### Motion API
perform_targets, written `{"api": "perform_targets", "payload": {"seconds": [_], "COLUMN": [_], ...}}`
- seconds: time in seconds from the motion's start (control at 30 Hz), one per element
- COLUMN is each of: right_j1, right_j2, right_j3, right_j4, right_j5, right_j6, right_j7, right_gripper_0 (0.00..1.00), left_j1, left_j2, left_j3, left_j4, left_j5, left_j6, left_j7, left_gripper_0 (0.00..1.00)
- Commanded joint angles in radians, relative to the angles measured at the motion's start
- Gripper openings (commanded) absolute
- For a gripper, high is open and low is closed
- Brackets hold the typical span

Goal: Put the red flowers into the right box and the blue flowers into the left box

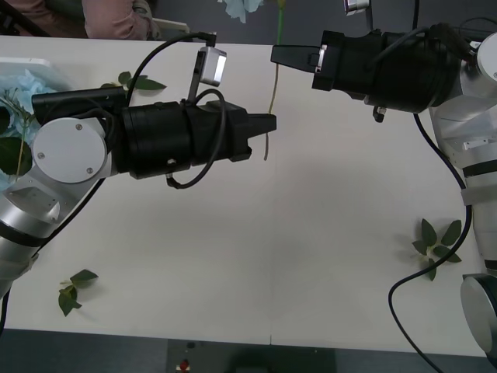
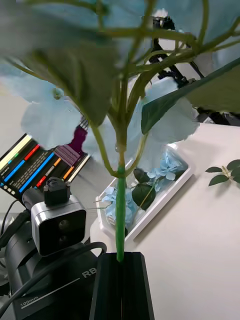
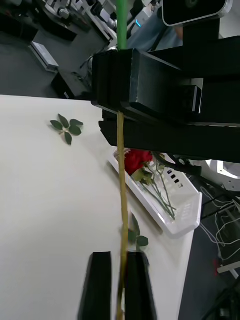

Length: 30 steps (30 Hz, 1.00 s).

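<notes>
The right black 2-finger gripper, above the table's far middle, clamps a pale-blue fluffy flower's thin green stem. The left gripper pinches its hanging lower end. Opposed pulling could snap or bend it.

Black right gripper clamps a green stem under pale-blue petals; lower down the stem turns yellowish between the black left gripper's fingers. A white bin holds pale-blue flowers, a white tray deep-red roses. Table white, loose leaves dark green
</notes>
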Motion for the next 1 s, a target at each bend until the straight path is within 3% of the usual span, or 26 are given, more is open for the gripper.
{"api": "perform_targets", "payload": {"seconds": [0.03,0.13,0.17,0.2,0.23,0.27,0.67,1.0], "right_j1": [-0.026,-0.026,-0.026,-0.026,-0.026,-0.026,-0.026,-0.026], "right_j2": [0.021,0.021,0.021,0.021,0.021,0.021,0.021,0.021], "right_j3": [0.005,0.005,0.005,0.005,0.005,0.005,0.005,0.005], "right_j4": [-0.037,-0.037,-0.037,-0.037,-0.037,-0.037,-0.037,-0.037], "right_j5": [-0.008,-0.008,-0.008,-0.008,-0.008,-0.008,-0.008,-0.008], "right_j6": [-0.008,-0.008,-0.008,-0.008,-0.008,-0.008,-0.008,-0.008], "right_j7": [0.011,0.011,0.011,0.011,0.011,0.011,0.011,0.011], "right_gripper_0": [0.00,0.00,0.09,0.31,0.77,1.00,1.00,1.00], "left_j1": [-0.044,-0.044,-0.044,-0.044,-0.044,-0.043,-0.043,0.015], "left_j2": [0.012,0.012,0.012,0.012,0.012,0.012,0.024,0.162], "left_j3": [-0.014,-0.014,-0.014,-0.014,-0.014,-0.014,-0.013,0.049], "left_j4": [-0.012,-0.010,-0.012,-0.012,-0.012,-0.012,-0.012,-0.027], "left_j5": [-0.001,-0.001,-0.003,-0.003,-0.001,-0.003,0.013,0.146], "left_j6": [-0.016,-0.019,-0.021,-0.021,-0.021,-0.021,-0.022,-0.019], "left_j7": [0.036,0.036,0.036,0.036,0.036,0.036,0.036,0.023], "left_gripper_0": [0.00,0.00,0.00,0.00,0.00,0.00,0.00,0.00]}}
